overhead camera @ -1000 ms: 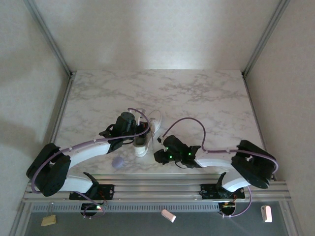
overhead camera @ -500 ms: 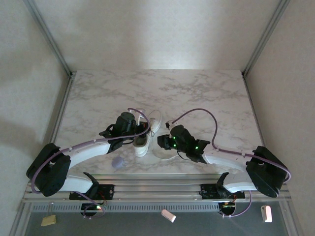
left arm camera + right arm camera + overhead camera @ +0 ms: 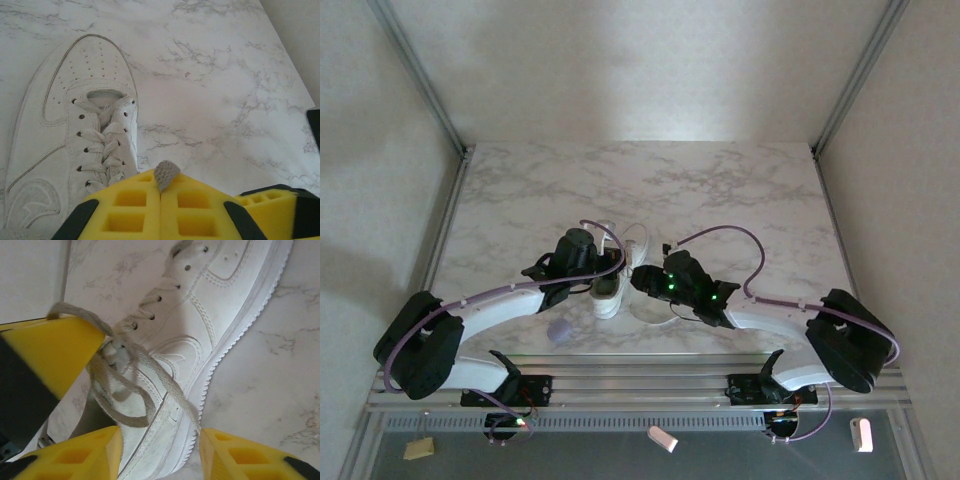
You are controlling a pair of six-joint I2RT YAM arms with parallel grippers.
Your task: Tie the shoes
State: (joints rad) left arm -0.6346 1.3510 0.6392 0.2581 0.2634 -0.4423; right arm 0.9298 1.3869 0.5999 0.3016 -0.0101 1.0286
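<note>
The white sneaker (image 3: 617,272) lies mid-table, toe pointing away, between both arms. In the left wrist view the laced upper of the sneaker (image 3: 65,130) sits left of my left gripper (image 3: 161,192), whose yellow pads are shut on a short stub of white lace (image 3: 165,175). My left gripper (image 3: 603,272) hangs over the shoe's laces. My right gripper (image 3: 638,282) is at the shoe's right side. It stands open (image 3: 160,440) around the sneaker's side (image 3: 200,330), with a loose lace loop (image 3: 135,405) draped between its fingers. The left gripper's yellow finger (image 3: 50,350) holds lace at upper left.
A small lavender round blob (image 3: 558,331) rests near the front edge, left of the shoe's heel. Marble tabletop (image 3: 720,200) stretches behind and to the right. Metal frame posts (image 3: 450,140) bound the back corners.
My right arm has risen, turned and shifted a little toward the back beside the shoe's right side, its open jaws now over the lace loop. The left arm and shoe have held still.
</note>
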